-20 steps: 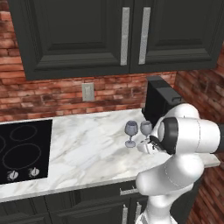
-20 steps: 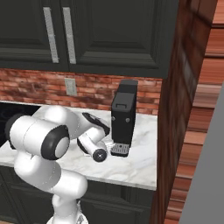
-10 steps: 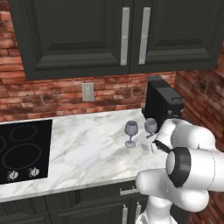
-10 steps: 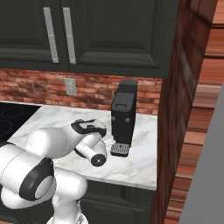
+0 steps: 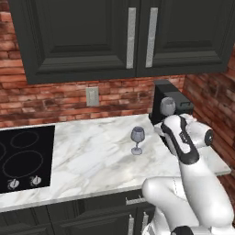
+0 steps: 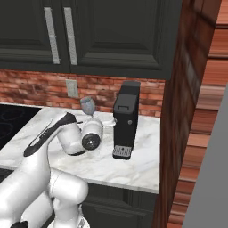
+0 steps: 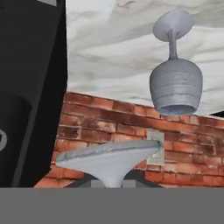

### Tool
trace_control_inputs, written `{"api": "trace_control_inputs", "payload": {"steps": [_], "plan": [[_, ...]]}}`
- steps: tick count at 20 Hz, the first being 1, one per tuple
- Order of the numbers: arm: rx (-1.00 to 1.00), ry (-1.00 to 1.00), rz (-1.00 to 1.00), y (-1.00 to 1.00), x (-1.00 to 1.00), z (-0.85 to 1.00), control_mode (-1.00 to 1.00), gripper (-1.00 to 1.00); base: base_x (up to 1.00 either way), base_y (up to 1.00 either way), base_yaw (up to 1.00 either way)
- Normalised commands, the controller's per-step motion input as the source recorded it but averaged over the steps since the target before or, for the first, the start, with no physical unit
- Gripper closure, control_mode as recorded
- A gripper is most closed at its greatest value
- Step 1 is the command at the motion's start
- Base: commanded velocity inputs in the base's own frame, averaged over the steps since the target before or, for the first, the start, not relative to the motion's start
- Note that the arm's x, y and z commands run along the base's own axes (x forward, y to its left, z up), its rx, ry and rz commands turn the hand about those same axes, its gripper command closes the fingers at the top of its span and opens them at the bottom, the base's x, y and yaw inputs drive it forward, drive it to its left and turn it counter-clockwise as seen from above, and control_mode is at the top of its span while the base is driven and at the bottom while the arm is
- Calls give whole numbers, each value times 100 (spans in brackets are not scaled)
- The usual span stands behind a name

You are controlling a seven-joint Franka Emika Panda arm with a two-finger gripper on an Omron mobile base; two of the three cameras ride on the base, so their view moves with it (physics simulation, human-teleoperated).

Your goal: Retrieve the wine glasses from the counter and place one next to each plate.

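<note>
Holding one wine glass: in the left base view the end effector [image 5: 168, 118] sits right of centre, closed tight on the stem of the held wine glass [image 5: 167, 106], which hangs clear of the desk [image 5: 92, 156], just in front of the coffee machine [image 5: 176, 104]. The second wine glass [image 5: 137, 140] stands upright on the desk at frame centre, apart from the arm.

Right base view: the held glass is at upper left of centre, above the wrist and left of the coffee machine.

Hand view, rolled over: the held glass's round foot is at bottom centre, its stem running down into the fingers; the second glass is at upper right.

Risks: a thin stem grip could let the glass swivel or slip on a fast swing. Coffee machine is close, so turning could clip it. A low sweep could topple the second glass.
</note>
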Motion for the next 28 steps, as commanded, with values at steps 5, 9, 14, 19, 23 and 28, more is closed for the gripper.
{"api": "trace_control_inputs", "payload": {"steps": [5, 9, 14, 19, 23, 28], "plan": [[0, 28, 0, 0, -98, 35, -100, 100, 0, 0, 0], [0, 4, 0, -1, -100, 48, -100, 100, 0, 0, 0], [1, 0, 1, 0, -90, 50, -100, 100, 0, 0, 0], [3, 2, 2, 2, -74, 29, -100, 100, 0, 0, 0], [1, 1, 3, 16, -70, 48, -100, 100, 0, 0, 0], [0, 0, 2, 16, -28, 18, 100, 100, -50, 49, 9]]}}
